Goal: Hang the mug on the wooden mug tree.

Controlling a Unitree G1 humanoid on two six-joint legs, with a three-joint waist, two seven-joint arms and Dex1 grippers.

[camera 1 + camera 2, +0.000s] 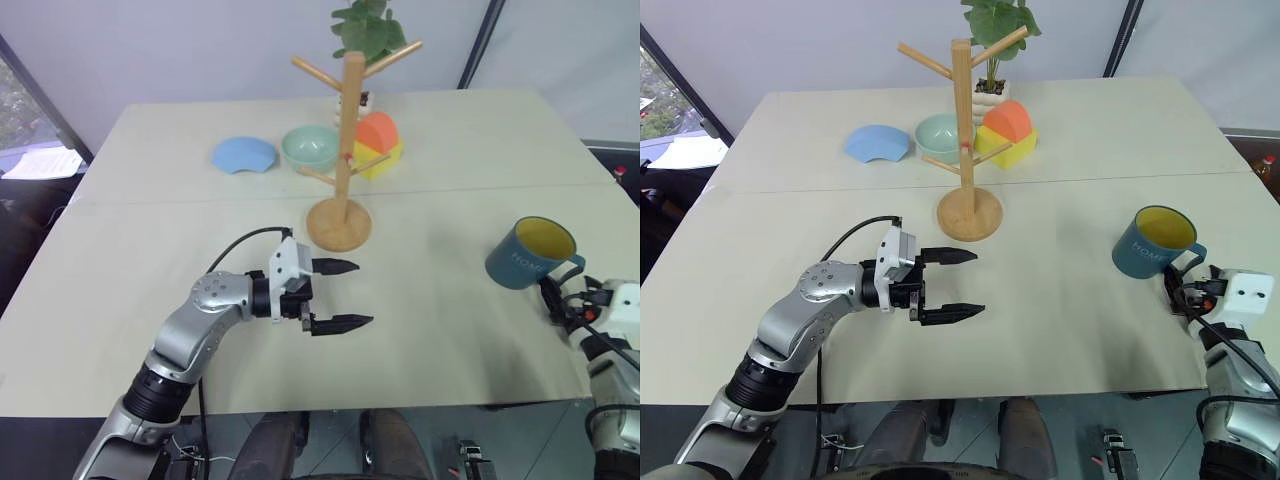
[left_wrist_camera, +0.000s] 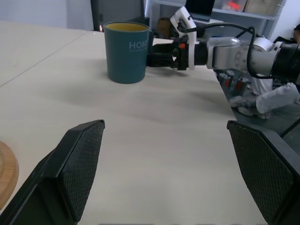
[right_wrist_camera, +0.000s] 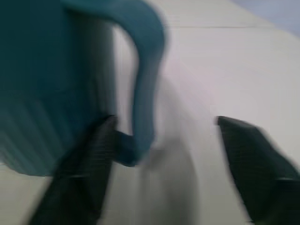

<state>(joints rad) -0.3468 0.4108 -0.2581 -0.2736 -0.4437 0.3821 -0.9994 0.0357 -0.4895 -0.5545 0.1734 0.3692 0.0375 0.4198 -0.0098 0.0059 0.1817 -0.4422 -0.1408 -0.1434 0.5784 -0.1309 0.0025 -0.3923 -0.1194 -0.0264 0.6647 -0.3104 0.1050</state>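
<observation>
The teal-blue mug with a yellow inside stands upright near the table's right edge, its loop handle turned toward my right gripper. That gripper's fingers stand apart on either side of the handle, one finger close against the handle's base; it is closing. In the left wrist view the right gripper reaches level to the mug. The wooden mug tree stands mid-table on its round base, with all of its pegs bare. My left gripper hovers open in front of the tree, pointing right, with nothing in it.
Behind the tree sit a pale green bowl, a blue plate-like piece, an orange and yellow block and a potted plant. The table's right edge runs close beside the mug.
</observation>
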